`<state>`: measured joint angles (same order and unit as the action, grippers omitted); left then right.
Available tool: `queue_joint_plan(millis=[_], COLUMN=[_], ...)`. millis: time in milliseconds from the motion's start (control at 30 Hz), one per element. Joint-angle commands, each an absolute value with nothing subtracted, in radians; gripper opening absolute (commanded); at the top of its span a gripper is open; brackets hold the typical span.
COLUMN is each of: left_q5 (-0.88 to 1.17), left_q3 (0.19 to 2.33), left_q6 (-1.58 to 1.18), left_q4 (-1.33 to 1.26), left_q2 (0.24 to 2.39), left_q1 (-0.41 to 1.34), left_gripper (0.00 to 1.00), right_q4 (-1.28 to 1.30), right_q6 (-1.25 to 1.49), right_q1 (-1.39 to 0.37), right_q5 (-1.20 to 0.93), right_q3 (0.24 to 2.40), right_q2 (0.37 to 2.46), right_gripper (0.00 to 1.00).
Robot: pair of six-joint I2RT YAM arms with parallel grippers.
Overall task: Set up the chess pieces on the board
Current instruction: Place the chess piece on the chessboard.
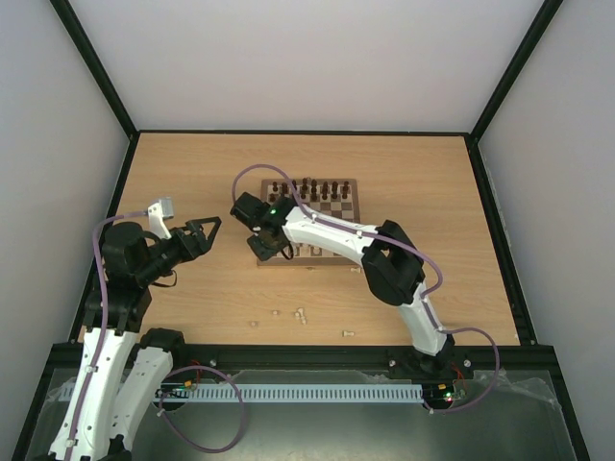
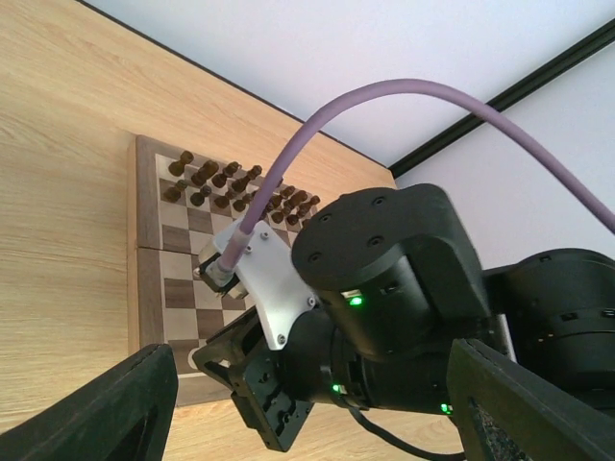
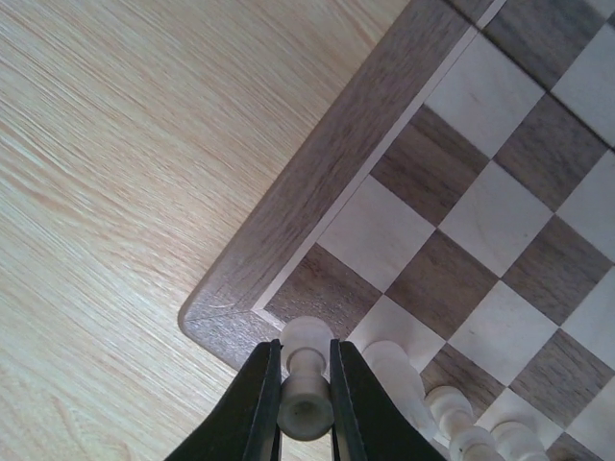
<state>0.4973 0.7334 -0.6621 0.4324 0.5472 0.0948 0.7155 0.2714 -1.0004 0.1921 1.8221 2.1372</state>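
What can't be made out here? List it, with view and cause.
1. Top external: the right gripper covers the near-left corner of the board and the chess piece it holds.
2. Left wrist: the right arm hides the board's near rows.
3. Top external: loose pale pieces on the table are too small to identify.

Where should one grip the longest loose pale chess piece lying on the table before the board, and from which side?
Grip the pale chess piece across its middle, coming straight down from above, fingers on either side of its length. It seems to lie flat on the table, so only its long sides are free. Finer shape is too small to tell.
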Motion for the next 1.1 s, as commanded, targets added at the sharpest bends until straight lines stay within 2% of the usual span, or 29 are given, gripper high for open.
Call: queue_joint_plan(millis=[0, 1067], left_q5=[0.515, 0.518], left_q3=[0.718, 0.718], left_q6=[-0.67, -0.669], left_q4=[0.41, 0.408], left_q2=[0.549, 0.552], left_q1=[0.089, 0.089], left_gripper=[0.8, 0.8], right_q4=[0.782, 0.761], right_q6=[0.255, 0.239], right_q1=[-0.989, -0.973], right_q5=[0.206, 0.192], right_q3=[1.842, 1.863], right_q2=[2.182, 2.222], right_gripper=[0.11, 0.16])
